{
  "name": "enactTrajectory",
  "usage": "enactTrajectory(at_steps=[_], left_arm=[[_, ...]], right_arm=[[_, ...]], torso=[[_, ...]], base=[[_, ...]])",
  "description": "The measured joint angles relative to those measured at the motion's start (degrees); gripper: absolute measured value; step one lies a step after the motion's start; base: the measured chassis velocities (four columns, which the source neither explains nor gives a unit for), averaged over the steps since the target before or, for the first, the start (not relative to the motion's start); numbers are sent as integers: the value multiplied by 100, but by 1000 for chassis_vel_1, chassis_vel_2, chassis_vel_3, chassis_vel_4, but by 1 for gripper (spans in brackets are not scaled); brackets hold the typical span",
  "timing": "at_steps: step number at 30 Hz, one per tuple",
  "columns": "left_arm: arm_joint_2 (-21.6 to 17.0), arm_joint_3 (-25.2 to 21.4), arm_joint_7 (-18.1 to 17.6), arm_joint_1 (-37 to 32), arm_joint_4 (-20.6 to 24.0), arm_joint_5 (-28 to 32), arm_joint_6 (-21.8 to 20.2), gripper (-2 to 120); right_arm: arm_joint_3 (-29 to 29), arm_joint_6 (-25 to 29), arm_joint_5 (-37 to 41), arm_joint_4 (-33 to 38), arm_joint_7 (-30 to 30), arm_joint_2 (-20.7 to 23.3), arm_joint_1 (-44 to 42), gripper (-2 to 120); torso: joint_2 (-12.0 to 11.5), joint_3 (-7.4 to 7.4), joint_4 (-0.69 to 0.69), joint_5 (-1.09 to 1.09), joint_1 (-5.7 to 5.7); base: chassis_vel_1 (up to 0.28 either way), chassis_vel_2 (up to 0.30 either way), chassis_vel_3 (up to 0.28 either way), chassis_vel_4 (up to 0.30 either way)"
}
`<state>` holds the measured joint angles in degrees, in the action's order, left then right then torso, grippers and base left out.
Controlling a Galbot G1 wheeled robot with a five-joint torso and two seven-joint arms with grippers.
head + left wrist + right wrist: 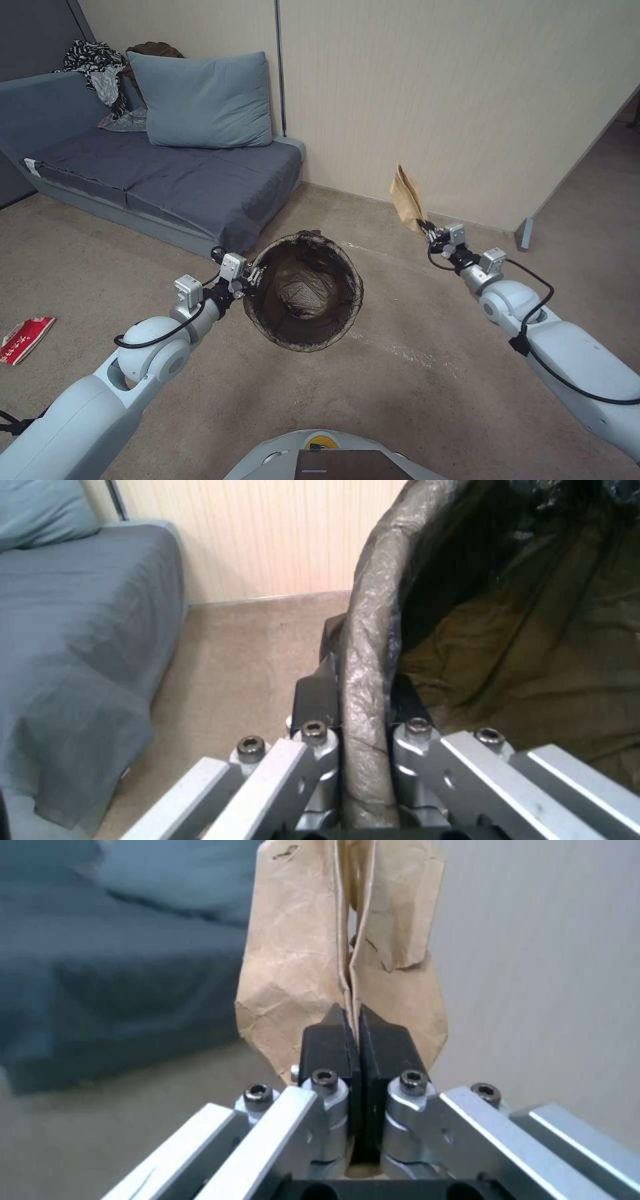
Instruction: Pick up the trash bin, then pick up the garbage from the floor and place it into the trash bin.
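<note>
Currently the left gripper (255, 275) holds the trash bin (303, 291) clear of the carpeted floor (413, 400), in front of the grey sofa (167, 173). Its fingers (313, 700) are clamped on the bin's rim, one outside and one inside, with the dark liner caught between them. The bin hangs tilted, mouth toward the head camera.

The right gripper (427, 230) is raised well to the right of the bin, near the beige wall (467, 100). Its fingers (327, 1045) are pressed together on the lower edge of the tan paper bag (407, 197), which stands up above them.

Assessment: the bag looks light, creased and stiff enough to keep its shape; an edge pinch appears adequate, though thin paper may tear or slip if swung. The bin seems light and rigid, but the liner film looks slick, so a grip on the rim may creep.

A red-and-white packet (25, 339) lies on the floor at far left, untouched.
</note>
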<state>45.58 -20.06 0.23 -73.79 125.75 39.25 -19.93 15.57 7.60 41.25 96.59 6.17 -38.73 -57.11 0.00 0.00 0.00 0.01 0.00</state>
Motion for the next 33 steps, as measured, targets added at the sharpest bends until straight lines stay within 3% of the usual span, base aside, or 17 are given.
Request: enactTrajectory(at_steps=[7,13,20,22,33], left_arm=[[4,26,-7,20,-89,2,-26,4],[-7,48,-14,37,-141,4,-38,4],[-23,95,-37,94,-167,6,-62,4],[-54,107,-49,99,-183,6,-66,4],[-60,148,-66,123,-157,5,-80,4]], right_arm=[[630,98,111,1232,-90,99,-633,0],[779,143,130,2056,-93,281,-1041,0],[675,128,34,2814,-67,546,-1383,0],[535,126,-57,3119,2,820,-1576,0],[-54,106,-333,3276,93,1083,-1599,0]], torso=[[0,0,-1,-1,0],[0,0,0,-2,0],[0,0,-1,-2,0],[0,0,0,-2,0],[0,0,0,-1,0]], base=[[0,0,0,0],[0,0,0,0],[0,0,0,0],[0,0,0,0],[0,0,0,0]])
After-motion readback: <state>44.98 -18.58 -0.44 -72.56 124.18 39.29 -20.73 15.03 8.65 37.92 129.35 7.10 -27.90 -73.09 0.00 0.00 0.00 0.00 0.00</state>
